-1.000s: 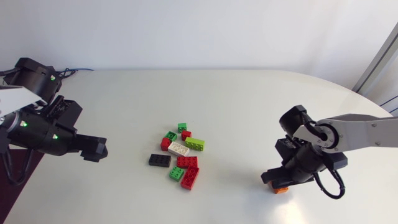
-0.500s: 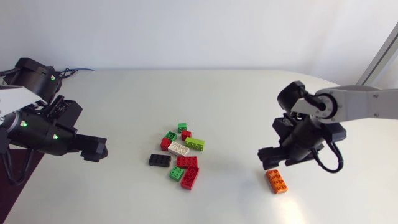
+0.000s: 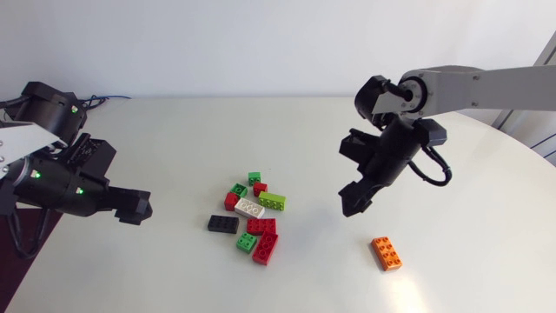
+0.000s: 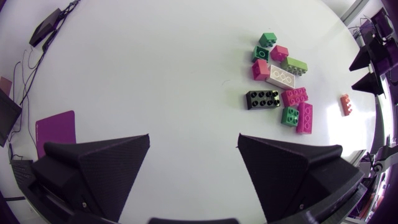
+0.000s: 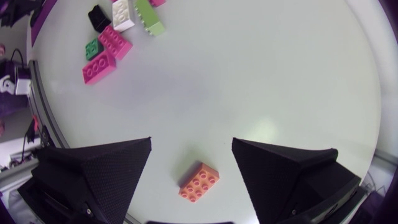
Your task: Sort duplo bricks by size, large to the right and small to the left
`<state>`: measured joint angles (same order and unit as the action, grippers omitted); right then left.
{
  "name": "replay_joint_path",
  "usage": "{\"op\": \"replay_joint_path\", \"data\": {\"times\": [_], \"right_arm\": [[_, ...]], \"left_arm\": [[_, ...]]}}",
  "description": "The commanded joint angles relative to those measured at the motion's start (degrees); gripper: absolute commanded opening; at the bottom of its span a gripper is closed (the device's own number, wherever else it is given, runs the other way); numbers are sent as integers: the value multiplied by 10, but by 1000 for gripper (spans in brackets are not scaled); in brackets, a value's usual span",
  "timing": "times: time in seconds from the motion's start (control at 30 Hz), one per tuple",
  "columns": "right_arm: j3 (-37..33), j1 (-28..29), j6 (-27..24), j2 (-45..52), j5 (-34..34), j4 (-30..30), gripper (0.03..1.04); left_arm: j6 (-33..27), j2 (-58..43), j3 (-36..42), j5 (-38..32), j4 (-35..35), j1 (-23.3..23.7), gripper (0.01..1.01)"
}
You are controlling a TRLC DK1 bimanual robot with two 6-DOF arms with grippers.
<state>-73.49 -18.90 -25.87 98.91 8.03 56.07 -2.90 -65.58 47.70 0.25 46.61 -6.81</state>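
Observation:
An orange large brick [image 3: 387, 253] lies alone on the table's right side; in the right wrist view this orange brick [image 5: 199, 182] sits on the table below and between my open fingers. My right gripper [image 3: 354, 204] hangs open above the table, up and left of that brick. A pile of bricks [image 3: 251, 217] sits mid-table: black [image 3: 223, 224], white [image 3: 249, 208], lime [image 3: 272, 202], several red and green ones. My left gripper [image 3: 135, 209] stands open at the left, apart from the pile [image 4: 280, 87], nothing between its fingers.
A dark red flat object [image 4: 55, 127] lies near the table's left edge beside my left gripper. Bare table [image 3: 174, 139] stretches left of the pile and between the pile and the orange brick.
My right gripper opened and let go of the orange brick, which now lies on the table. The right arm then rose and swung left toward the pile. The left arm kept still.

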Motion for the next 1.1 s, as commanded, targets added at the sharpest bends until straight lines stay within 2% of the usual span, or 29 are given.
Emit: {"op": "replay_joint_path", "data": {"times": [0.0, 0.1, 0.47, 0.6, 1.07], "right_arm": [[0, -8, -81, 31, 1, 13, 938], [-31, -22, -102, 62, 1, 13, 938], [-191, -113, -103, 175, -1, 11, 938], [-220, -140, -103, 205, -14, 11, 938], [-306, -168, -136, 295, -24, 15, 938]], "left_arm": [[7, -7, -13, 5, -8, 2, 987], [7, -18, -9, 5, -13, 2, 987], [3, -30, -3, 4, -23, 4, 987], [1, -33, -4, 4, -27, 5, 987], [0, -43, 1, 5, -34, 0, 987]]}}
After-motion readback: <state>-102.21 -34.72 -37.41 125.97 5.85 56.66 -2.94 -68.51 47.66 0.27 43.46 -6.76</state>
